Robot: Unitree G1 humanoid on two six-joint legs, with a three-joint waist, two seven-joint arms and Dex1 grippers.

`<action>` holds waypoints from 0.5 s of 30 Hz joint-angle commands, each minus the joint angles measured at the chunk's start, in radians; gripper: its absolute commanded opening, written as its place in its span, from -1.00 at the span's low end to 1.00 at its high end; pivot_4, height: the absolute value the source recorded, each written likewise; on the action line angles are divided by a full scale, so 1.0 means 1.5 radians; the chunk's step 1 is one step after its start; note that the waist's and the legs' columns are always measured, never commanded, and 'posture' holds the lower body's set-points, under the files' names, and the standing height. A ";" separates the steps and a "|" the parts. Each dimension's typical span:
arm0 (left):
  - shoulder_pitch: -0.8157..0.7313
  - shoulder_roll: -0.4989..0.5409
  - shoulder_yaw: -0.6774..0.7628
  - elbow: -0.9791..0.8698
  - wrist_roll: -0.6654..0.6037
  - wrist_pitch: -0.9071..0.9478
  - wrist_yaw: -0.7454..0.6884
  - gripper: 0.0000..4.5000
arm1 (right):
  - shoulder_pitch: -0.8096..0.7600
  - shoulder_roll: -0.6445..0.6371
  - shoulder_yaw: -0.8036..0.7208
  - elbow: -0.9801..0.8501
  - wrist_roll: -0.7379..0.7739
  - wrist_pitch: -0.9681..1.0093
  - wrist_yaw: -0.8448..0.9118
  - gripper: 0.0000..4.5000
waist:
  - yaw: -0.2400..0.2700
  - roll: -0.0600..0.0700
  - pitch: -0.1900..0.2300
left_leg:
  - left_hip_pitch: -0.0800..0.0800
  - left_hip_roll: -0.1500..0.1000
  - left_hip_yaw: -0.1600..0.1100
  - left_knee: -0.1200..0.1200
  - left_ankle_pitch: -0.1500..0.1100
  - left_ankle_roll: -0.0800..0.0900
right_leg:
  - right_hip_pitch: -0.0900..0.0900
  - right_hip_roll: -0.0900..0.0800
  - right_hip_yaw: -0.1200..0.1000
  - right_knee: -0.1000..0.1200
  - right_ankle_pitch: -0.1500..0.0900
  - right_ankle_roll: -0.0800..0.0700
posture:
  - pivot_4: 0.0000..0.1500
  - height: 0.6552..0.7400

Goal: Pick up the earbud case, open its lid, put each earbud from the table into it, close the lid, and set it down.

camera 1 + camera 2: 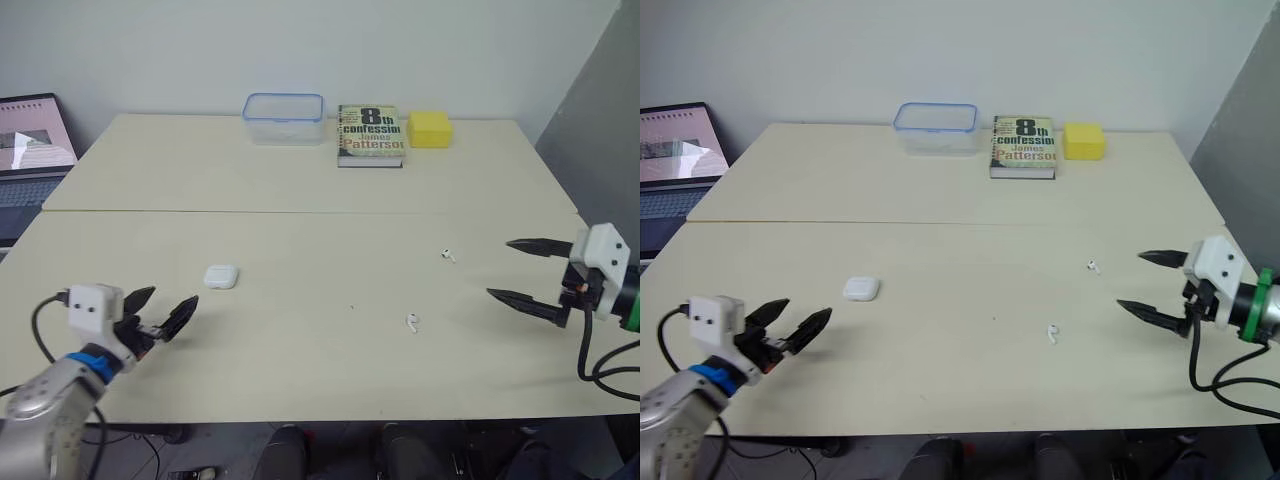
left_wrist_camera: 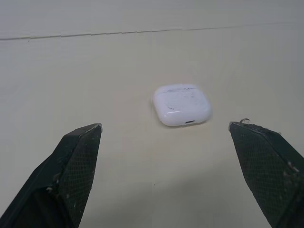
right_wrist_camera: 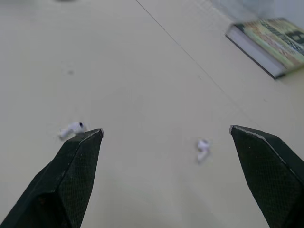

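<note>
The white earbud case [image 1: 221,277] lies shut on the table, left of centre; the left wrist view shows the case [image 2: 182,105] ahead of and between the open fingers. My left gripper [image 1: 160,313] hovers open a short way in front-left of it, holding nothing. One white earbud [image 1: 411,322] lies near the table's middle front, another earbud [image 1: 448,255] sits farther back and right. In the right wrist view both earbuds [image 3: 71,128] [image 3: 203,147] lie ahead of the fingers. My right gripper [image 1: 518,270] stands wide open at the right side, empty, apart from both earbuds.
Along the far edge stand a clear plastic container with a blue rim [image 1: 285,117], a paperback book [image 1: 370,135] and a yellow block [image 1: 429,129]. A laptop [image 1: 30,150] sits off the table's left. A grey panel [image 1: 600,120] rises at the right.
</note>
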 commanded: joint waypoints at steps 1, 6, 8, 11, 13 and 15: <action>-0.038 -0.027 -0.035 -0.019 0.025 0.012 0.071 1.00 | -0.042 -0.014 0.015 -0.063 0.048 0.059 0.000 0.99 | 0.000 0.000 0.000 | 0.000 0.000 0.000 0.000 0.000 0.000 | 0.000 0.000 0.000 0.000 0.000 0.000 | 1.00 1.00; -0.081 -0.056 -0.100 0.006 0.050 0.026 0.104 1.00 | -0.103 -0.013 0.050 -0.112 0.097 0.127 0.000 0.99 | 0.001 0.000 0.000 | -0.001 -0.001 0.000 0.000 0.000 0.000 | 0.000 0.001 0.000 0.000 0.000 0.000 | 1.00 1.00; -0.099 -0.061 -0.123 0.029 0.065 0.024 0.114 1.00 | -0.122 -0.014 0.061 -0.124 0.115 0.148 0.003 0.99 | 0.001 0.000 0.000 | -0.001 -0.001 0.000 0.000 0.000 0.000 | 0.000 0.001 0.000 -0.001 0.000 0.000 | 1.00 1.00; -0.126 -0.069 -0.136 0.068 0.085 0.024 0.142 1.00 | -0.142 -0.013 0.073 -0.131 0.125 0.164 0.008 0.99 | 0.001 0.000 0.000 | -0.001 -0.001 0.000 0.000 0.000 0.000 | 0.000 0.002 0.000 0.000 0.000 0.000 | 1.00 1.00; -0.144 -0.073 -0.139 0.092 0.092 0.024 0.152 1.00 | -0.154 -0.011 0.080 -0.129 0.124 0.166 0.008 0.99 | 0.001 0.000 0.000 | -0.001 -0.001 0.000 0.000 0.000 0.000 | 0.000 0.002 0.000 0.000 0.000 0.000 | 1.00 1.00; -0.157 -0.074 -0.151 0.110 0.101 0.018 0.149 1.00 | -0.163 -0.009 0.086 -0.126 0.122 0.167 0.009 0.99 | 0.001 0.000 0.000 | -0.001 -0.001 0.000 0.000 0.000 0.000 | 0.000 0.003 0.000 0.000 0.000 0.000 | 1.00 1.00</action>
